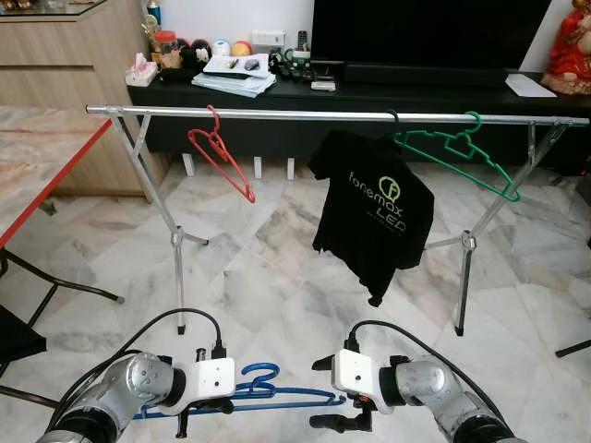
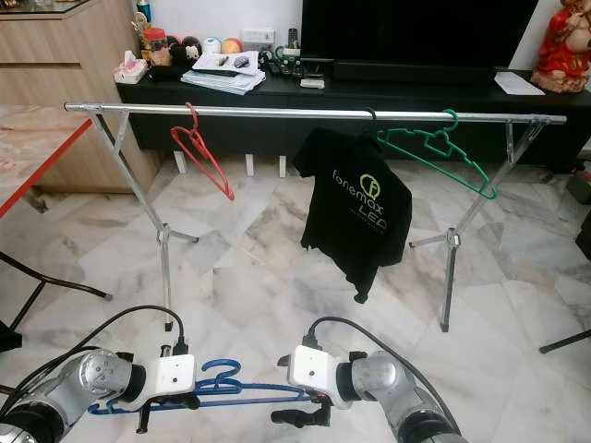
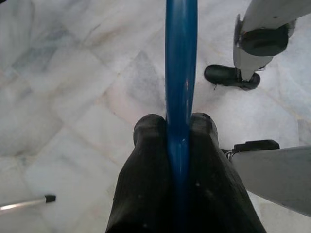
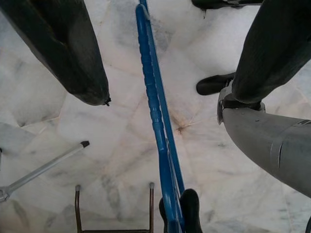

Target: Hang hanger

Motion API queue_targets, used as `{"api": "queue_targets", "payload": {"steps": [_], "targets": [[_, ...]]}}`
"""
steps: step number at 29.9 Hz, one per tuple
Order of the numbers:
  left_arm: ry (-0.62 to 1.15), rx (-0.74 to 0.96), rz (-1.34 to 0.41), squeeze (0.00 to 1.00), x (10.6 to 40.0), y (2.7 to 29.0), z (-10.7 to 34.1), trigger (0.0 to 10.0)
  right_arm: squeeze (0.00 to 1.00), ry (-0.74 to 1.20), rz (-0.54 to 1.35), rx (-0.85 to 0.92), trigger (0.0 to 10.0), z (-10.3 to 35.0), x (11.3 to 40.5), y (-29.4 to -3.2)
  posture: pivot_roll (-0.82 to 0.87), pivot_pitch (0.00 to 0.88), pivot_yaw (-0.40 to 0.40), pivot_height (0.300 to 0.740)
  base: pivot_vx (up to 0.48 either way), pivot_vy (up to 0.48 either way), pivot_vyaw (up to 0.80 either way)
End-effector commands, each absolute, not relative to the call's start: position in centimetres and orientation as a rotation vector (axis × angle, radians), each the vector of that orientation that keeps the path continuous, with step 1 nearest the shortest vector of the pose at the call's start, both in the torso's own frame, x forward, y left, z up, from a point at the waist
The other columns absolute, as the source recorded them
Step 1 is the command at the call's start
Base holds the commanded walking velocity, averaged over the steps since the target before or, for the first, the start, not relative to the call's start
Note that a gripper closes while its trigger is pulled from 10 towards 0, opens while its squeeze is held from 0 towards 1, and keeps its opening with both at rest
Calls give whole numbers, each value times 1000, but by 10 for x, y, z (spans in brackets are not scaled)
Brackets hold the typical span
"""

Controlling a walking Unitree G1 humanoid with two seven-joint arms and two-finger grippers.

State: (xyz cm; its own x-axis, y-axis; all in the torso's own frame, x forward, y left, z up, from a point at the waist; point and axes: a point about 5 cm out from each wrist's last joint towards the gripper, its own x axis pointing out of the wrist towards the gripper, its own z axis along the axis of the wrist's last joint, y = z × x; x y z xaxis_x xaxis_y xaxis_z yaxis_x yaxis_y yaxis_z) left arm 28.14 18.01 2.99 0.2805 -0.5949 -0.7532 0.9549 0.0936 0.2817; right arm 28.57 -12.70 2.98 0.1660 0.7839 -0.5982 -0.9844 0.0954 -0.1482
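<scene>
Ahead of you a long metal clothes rail (image 1: 305,115) spans the room on splayed legs, standing on the marble floor (image 1: 268,277). Near its left end hangs a red hanger (image 1: 222,155); past the middle a black T-shirt (image 1: 374,208) hangs from the rail; just beside that, toward the right end, sits a green hanger (image 1: 457,152). Behind the rail runs a dark low cabinet (image 1: 416,92) with papers and small clutter on top.

The blue hanger (image 1: 263,392) you are to hang is low down in front of you, well short of the rail, with its hook pointing up. Your left pincer (image 1: 205,411) is clenched on it: the left wrist view shows both fingers (image 3: 146,145) pressed against the blue bar. Your right pincer (image 1: 343,415) is released, its fingers (image 4: 73,53) spread on either side of the hanger's bar without touching it.

By the look of it you are in the carry step, with the hanging not yet done. The next move calls for closing your right pincer on the hanger, then lifting it to rail height, coming closer, and dropping the hook over a bare stretch, probably between the red hanger and the shirt.

The shirt's print reads "fonemax LED", with a round green-and-white logo above it.
</scene>
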Motion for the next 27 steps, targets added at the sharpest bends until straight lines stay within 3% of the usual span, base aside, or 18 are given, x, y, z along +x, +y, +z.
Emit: {"api": "queue_targets", "payload": {"steps": [1, 21, 22, 23, 24, 25, 26, 27], "targets": [[517, 861, -1242, 0, 283, 181, 34, 10000, 0, 430, 1382, -591, 10000, 28, 284, -127, -5, 70, -26, 740, 0, 0, 0], [479, 892, -1316, 0, 290, 165, 46, 10000, 0, 352, 1276, -613, 10000, 23, 286, -110, 16, 63, -32, 740, 0, 0, 0], [478, 893, -1319, 0, 290, 164, 46, 10000, 0, 350, 1275, -608, 3922, 22, 285, -109, 19, 61, -33, 740, 0, 0, 0], [478, 893, -1319, 0, 290, 164, 46, 10000, 0, 350, 1274, -607, 3922, 22, 285, -108, 19, 61, -33, 740, 0, 0, 0], [477, 894, -1320, 0, 290, 164, 46, 10000, 0, 350, 1273, -606, 1137, 22, 285, -108, 22, 60, -34, 740, 0, 0, 0], [478, 895, -1321, 0, 289, 163, 46, 10000, 0, 351, 1271, -604, 0, 22, 285, -107, 24, 60, -35, 740, 0, 0, 0], [477, 896, -1322, 0, 289, 163, 46, 10000, 0, 355, 1269, -599, 0, 21, 284, -107, 27, 58, -37, 740, 0, 0, 0], [476, 896, -1324, 0, 290, 162, 46, 10000, 0, 360, 1268, -601, 5373, 20, 284, -106, 29, 58, -37, 740, 0, 0, 0]]}}
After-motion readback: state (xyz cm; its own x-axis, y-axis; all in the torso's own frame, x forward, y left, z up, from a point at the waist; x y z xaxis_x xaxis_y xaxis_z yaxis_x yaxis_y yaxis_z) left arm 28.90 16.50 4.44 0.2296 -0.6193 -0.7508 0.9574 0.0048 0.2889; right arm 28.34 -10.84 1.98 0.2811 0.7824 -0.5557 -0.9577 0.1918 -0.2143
